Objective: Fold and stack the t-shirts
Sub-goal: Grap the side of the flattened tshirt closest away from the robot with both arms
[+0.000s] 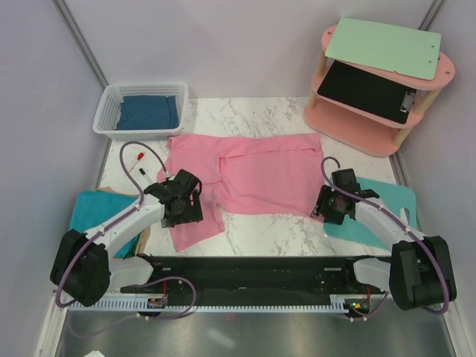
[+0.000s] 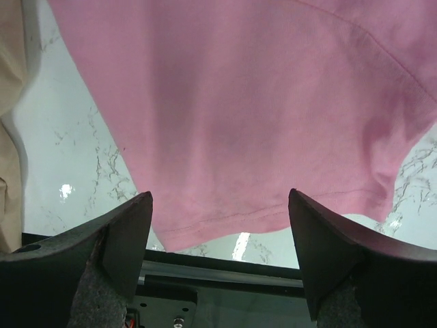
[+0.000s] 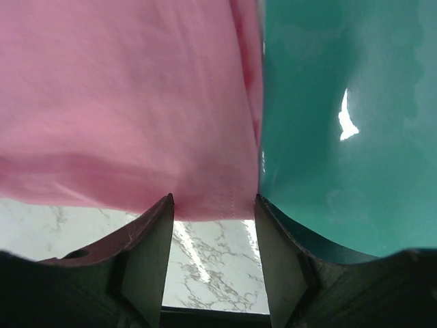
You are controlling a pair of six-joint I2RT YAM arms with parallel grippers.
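Observation:
The pink t-shirt [image 1: 253, 175] lies spread across the middle of the marble table, one flap reaching toward the near edge [image 1: 195, 227]. My left gripper [image 1: 183, 202] hovers over that flap. Its jaws are wide open [image 2: 218, 195], with the pink hem [image 2: 225, 219] lying between and beyond the tips. My right gripper [image 1: 332, 203] is at the shirt's near right corner, open [image 3: 214, 198], with the pink hem [image 3: 205, 205] right at its fingertips. A teal t-shirt [image 1: 93, 212] lies at the left edge, partly under the left arm. A dark blue t-shirt [image 1: 151, 111] sits in the basket.
A white basket [image 1: 111, 104] stands at the back left. A pink shelf [image 1: 372, 134] with clipboards is at the back right. A glossy teal mat [image 1: 390, 201] [image 3: 341, 123] lies next to the right gripper. Beige cloth [image 2: 10, 82] and loose cables [image 1: 139, 158] lie at the left.

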